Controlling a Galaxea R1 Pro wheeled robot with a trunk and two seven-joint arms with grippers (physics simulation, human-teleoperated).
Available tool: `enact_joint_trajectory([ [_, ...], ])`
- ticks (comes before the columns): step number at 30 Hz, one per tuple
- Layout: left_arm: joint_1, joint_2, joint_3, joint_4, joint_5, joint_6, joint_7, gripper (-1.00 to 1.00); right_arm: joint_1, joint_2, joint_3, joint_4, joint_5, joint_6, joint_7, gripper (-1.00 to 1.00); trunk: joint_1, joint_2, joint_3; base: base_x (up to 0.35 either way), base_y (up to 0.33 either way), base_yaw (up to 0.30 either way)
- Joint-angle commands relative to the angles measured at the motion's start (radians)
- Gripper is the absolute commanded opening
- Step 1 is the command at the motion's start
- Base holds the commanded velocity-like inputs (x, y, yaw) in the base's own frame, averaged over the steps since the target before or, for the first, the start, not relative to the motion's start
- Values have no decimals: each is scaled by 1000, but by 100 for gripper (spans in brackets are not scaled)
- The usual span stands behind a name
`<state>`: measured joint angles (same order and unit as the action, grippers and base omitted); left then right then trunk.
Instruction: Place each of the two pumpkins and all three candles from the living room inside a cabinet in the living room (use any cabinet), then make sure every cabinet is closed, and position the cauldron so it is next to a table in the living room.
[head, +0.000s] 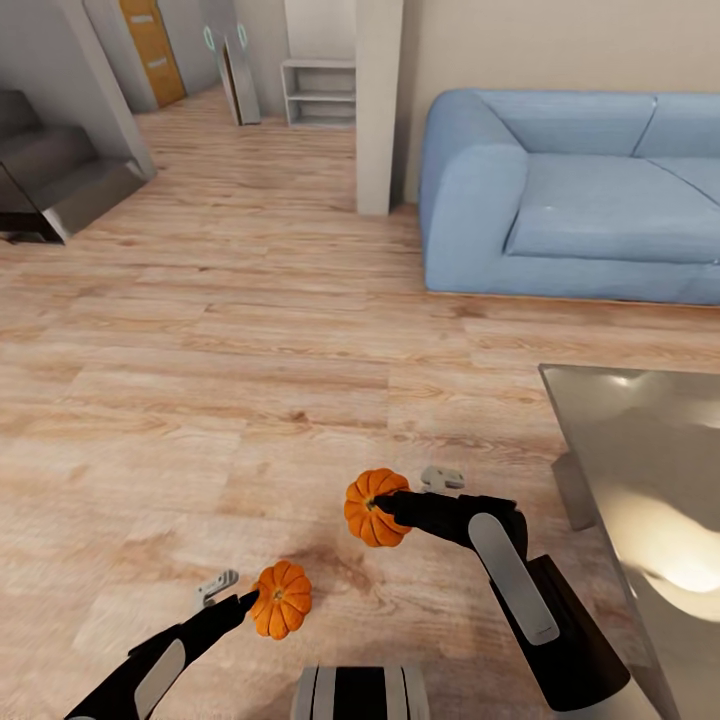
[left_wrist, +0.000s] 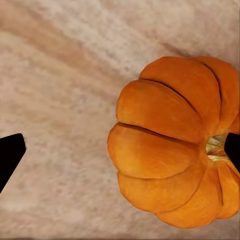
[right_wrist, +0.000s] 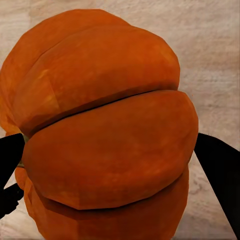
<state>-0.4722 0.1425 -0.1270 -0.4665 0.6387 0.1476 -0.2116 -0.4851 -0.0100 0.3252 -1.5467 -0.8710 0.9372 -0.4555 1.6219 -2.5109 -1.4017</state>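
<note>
Two small orange pumpkins are in front of me, over the wood floor. My right gripper (head: 392, 506) is shut on one pumpkin (head: 372, 508); in the right wrist view that pumpkin (right_wrist: 105, 130) spans the whole gap between the black fingers (right_wrist: 220, 175). My left gripper (head: 240, 600) is open beside the other pumpkin (head: 282, 598). In the left wrist view one fingertip (left_wrist: 233, 149) overlaps that pumpkin (left_wrist: 165, 145) at its stem dimple, while the other fingertip (left_wrist: 10, 155) stands well apart with bare floor between. The table (head: 650, 450) shows its glossy grey top at the right. The cabinet, candles and cauldron are out of view.
A blue sofa (head: 570, 190) stands at the back right, against the wall. A white pillar (head: 378, 105) rises beside it, with a low white shelf (head: 318, 92) behind. Dark stairs (head: 50, 180) are at the far left. Wood floor stretches ahead and to the left.
</note>
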Motion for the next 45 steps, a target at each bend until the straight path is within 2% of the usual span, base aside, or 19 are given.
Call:
enact_joint_trajectory([
  [1,0,0,-4,-1,9,4,0,100,-1,-1,2,-1,-11,0,-10,-100,0,-1,-5,0,0,0],
  [13,0,-14,-8,-8,1,5,-15,100,-1,-1,2,-1,-11,0,-9,-100,6,-3,-51,0,0,0],
  [17,0,-26,-11,-21,-2,12,-19,100,-1,-1,2,-1,-11,0,-9,-100,6,-3,-51,0,0,0],
  [26,0,-32,-12,-27,-2,15,-20,100,-1,-1,2,-1,-11,0,-10,-100,6,-3,-51,0,0,0],
  [31,-1,-30,-12,-44,0,16,-20,100,-1,-1,3,-1,-11,0,-9,-100,7,-4,-66,0,0,0],
  [34,-1,-29,-12,-52,1,16,-19,100,-1,-1,3,-1,-11,0,-9,-100,7,-4,-66,0,0,0],
  [39,-2,-19,-7,-117,12,18,-16,100,-1,-1,3,-1,-12,0,-9,-100,7,-4,-66,0,0,0],
  [45,-2,-18,-5,-133,13,18,-15,100,-1,-1,3,-1,-14,1,-9,-100,8,-5,-70,0,0,0],
])
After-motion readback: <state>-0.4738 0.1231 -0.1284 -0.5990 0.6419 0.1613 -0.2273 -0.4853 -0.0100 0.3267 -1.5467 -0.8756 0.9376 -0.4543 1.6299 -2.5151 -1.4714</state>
